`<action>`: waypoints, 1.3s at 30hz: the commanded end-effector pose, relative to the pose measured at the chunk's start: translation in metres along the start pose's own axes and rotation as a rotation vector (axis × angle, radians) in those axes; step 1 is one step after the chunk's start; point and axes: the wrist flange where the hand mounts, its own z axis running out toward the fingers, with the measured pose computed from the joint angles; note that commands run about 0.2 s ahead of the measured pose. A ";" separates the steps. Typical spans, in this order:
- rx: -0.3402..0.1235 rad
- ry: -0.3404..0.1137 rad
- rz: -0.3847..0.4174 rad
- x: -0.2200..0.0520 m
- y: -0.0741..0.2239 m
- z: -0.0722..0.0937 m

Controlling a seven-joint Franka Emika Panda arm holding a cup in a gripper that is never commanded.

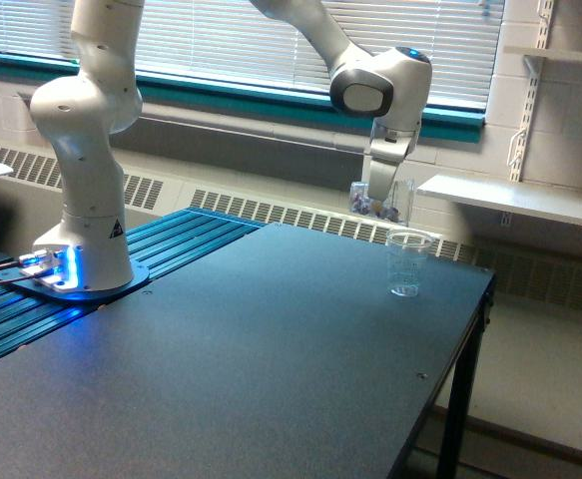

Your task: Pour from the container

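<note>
You can read no lettering anywhere; the faint printed lines on the small clear measuring cup (406,263), which stands near the dark table's (271,359) far right edge, are too small to make out. Your white robot gripper (380,205) has its fingers clamped on the clear, smooth-walled plastic cup (382,200), held tipped to the right above and just behind the measuring cup. Small dark pieces lie in its bottom, blurred.
</note>
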 end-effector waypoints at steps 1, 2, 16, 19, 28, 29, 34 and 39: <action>0.013 -0.029 0.015 -0.007 -0.007 -0.013; 0.018 -0.030 0.014 -0.008 -0.008 -0.016; 0.034 -0.063 0.056 -0.008 -0.006 -0.037; 0.029 -0.068 0.067 -0.006 -0.005 -0.036; 0.005 -0.089 0.088 0.000 0.002 -0.022; 0.003 -0.093 0.088 0.001 0.003 -0.020; -0.016 -0.101 0.098 0.003 0.006 -0.013; -0.032 -0.114 0.116 0.006 0.007 -0.008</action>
